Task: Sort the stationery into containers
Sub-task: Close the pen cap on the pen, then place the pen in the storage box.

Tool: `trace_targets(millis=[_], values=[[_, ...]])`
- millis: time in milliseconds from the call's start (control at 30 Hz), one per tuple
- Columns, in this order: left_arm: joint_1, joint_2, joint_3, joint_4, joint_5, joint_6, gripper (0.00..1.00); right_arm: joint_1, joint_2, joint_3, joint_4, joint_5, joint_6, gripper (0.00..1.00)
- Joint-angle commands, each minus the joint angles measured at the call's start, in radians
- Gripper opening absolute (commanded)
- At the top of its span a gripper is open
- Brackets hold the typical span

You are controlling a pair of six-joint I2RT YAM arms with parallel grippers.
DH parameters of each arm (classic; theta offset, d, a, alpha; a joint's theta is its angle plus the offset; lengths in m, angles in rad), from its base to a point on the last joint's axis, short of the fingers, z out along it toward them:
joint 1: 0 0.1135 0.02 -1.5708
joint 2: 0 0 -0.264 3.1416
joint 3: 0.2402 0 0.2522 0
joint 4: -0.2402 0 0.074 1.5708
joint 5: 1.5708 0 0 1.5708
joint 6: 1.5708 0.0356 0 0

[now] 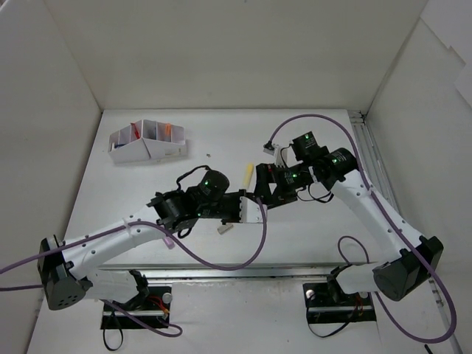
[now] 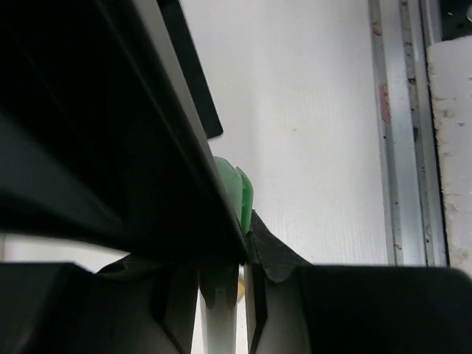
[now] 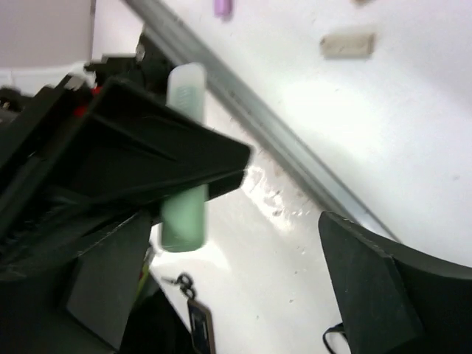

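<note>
White-lilac plastic organizer box (image 1: 147, 151) sits far left at the back, well apart from the action. Moving rt: tan eraser (image 1: 223, 230) on the table just beside my left arm, then left gripper (image 1: 253, 205) at mid-table, jaws drawn in tight on the green marker (image 3: 183, 217). Left wrist cam shows the barrel pinched between the fingers w/ the green end poking out past them. Marker's a light, stiff plastic tube, smooth & round I reckon, so it could swivel or slip in a two-pad pinch. Best hold is mid-barrel, squeezing across the long axis, not on the cap. Axis: near upright in the right wrist cam, paler end up, greener end down. From the top cam it's hidden by the grippers, so can't tell its heading over the table. Rt of that, right gripper (image 3: 243, 287) stands wide open, gripping nothing, one finger plainly clear of the marker. Yellow marker (image 1: 248, 175) lies on the table just beyond both grippers.
</note>
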State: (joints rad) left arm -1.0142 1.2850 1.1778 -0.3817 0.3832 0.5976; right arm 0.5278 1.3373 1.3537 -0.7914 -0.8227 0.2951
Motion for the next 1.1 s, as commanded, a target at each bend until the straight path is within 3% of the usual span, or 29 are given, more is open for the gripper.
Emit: trace_targets(millis=[0, 133, 300, 467, 567, 767, 1067], values=[[0.029, -0.065, -0.027, 0.187, -0.041, -0.054, 0.00, -0.044, -0.033, 0.082, 0.030, 0.098, -0.011, 0.98], [0.196, -0.085, -0.046, 0.233, -0.008, -0.122, 0.00, -0.104, -0.110, 0.084, 0.122, 0.365, 0.042, 0.98], [0.415, -0.090, -0.083, 0.370, 0.005, -0.273, 0.00, -0.218, -0.213, 0.003, 0.266, 0.546, 0.111, 0.98], [0.705, 0.011, -0.031, 0.498, 0.144, -0.432, 0.00, -0.279, -0.273, -0.097, 0.346, 0.611, 0.124, 0.98], [0.800, 0.134, 0.015, 0.647, 0.144, -0.507, 0.00, -0.296, -0.290, -0.140, 0.382, 0.617, 0.093, 0.98], [0.920, 0.431, 0.201, 0.888, 0.045, -0.752, 0.00, -0.318, -0.287, -0.191, 0.440, 0.609, 0.073, 0.98], [0.956, 0.710, 0.401, 1.006, -0.070, -0.786, 0.00, -0.330, -0.273, -0.206, 0.506, 0.588, 0.029, 0.98]])
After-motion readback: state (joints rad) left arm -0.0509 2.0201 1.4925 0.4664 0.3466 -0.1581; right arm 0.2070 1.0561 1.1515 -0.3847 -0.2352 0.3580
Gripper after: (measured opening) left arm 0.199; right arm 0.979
